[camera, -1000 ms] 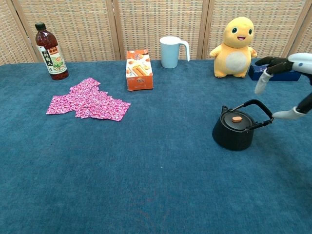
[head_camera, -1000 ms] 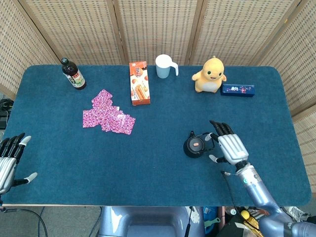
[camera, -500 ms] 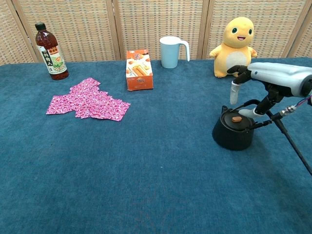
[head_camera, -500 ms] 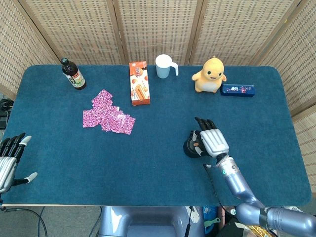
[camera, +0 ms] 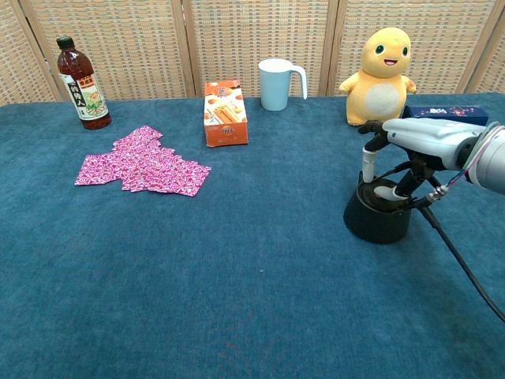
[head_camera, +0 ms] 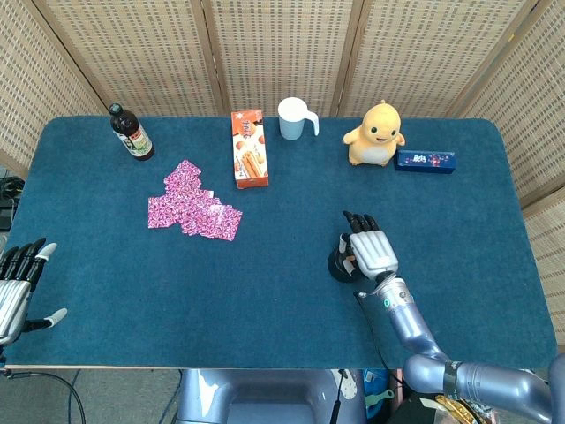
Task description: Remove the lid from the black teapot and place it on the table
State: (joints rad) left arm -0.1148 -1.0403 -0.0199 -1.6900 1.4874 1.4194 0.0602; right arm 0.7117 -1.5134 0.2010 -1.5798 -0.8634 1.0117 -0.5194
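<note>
The black teapot [camera: 375, 223] stands on the blue table at the right, its lid [camera: 371, 194] still seated on top. My right hand [camera: 418, 136] hovers over it from the right. One finger [camera: 367, 162] points straight down at the lid's left side, and the thumb [camera: 387, 190] is beside the lid's orange knob. In the head view the right hand [head_camera: 369, 252] covers most of the teapot [head_camera: 335, 263]. My left hand [head_camera: 13, 287] is held over the table's near left corner, fingers spread, holding nothing.
Along the far edge stand a dark bottle [head_camera: 131, 132], an orange box [head_camera: 249, 148], a pale mug [head_camera: 296, 117], a yellow plush [head_camera: 375, 134] and a blue case [head_camera: 425, 160]. Pink wrappers [head_camera: 192, 203] lie left of centre.
My right hand has swung left from beside the teapot to directly over it, lowering a finger and the thumb onto the lid. The left hand has stayed put.
</note>
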